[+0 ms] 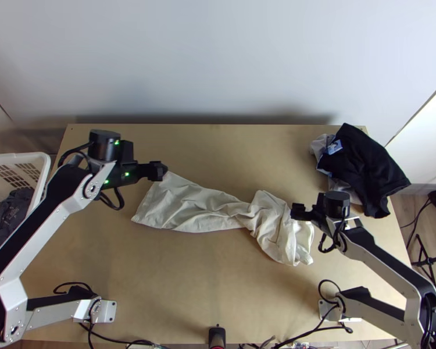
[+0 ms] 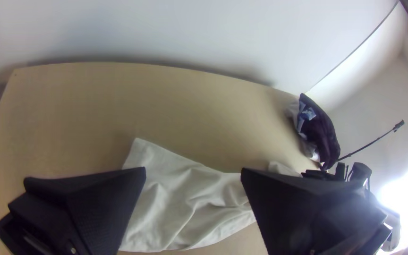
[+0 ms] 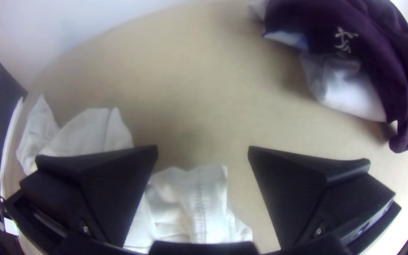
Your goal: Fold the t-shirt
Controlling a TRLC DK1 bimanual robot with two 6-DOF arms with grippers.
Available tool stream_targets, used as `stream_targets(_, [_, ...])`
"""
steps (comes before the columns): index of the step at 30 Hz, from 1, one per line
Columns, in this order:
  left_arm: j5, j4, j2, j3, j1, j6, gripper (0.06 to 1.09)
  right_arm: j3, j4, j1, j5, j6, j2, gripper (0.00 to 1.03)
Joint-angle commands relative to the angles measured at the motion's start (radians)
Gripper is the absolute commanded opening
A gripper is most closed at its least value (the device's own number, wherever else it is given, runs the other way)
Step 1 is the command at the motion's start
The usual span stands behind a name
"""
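Loosely, the cream t-shirt (image 1: pixel 186 205) lies across the middle of the bench (image 1: pixel 177 291), flattish at its left end, twisted midway and bunched at its right. By its far left corner is the left claw (image 1: pixel 158 170), spread wide; near the bunched end, the right claw (image 1: pixel 297 212) is spread too. Farther right sits a dark garment (image 1: pixel 366 166); leftward, a white basket (image 1: pixel 43 168).

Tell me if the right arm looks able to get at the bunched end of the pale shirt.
Probably yes: the right gripper is open close by the bunched end, and I see nothing lying over it.
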Motion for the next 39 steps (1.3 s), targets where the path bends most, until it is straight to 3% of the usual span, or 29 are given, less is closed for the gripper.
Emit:
stream_targets(1, [0.001, 0.014, -0.059, -0.063, 0.032, 0.004, 1.04, 0.036, 0.013, 0.036, 0.001, -0.001, 0.037, 0.72])
stream_targets(24, [0.004, 0.016, -0.122, -0.133, 0.081, 0.056, 1.04, -0.022, -0.136, 0.061, 0.002, -0.047, -0.087, 0.72])
stream_targets(25, [0.004, 0.017, -0.122, -0.135, 0.081, 0.056, 1.04, -0.019, -0.136, 0.064, 0.005, -0.048, -0.087, 0.65])
stream_targets(26, [0.004, 0.019, -0.120, -0.138, 0.081, 0.056, 1.04, -0.018, -0.125, 0.067, 0.024, -0.055, -0.089, 0.42])
stream_targets(27, [0.004, 0.020, -0.120, -0.141, 0.081, 0.056, 1.04, -0.015, -0.105, 0.072, 0.042, -0.062, -0.092, 0.11])
stream_targets(28, [0.004, 0.024, -0.120, -0.144, 0.081, 0.055, 1.04, -0.012, -0.084, 0.072, 0.056, -0.064, -0.095, 0.04])
stream_targets(39, [0.004, 0.027, -0.132, -0.169, 0.088, 0.049, 1.04, 0.116, -0.084, 0.082, 0.082, -0.055, -0.133, 0.03])
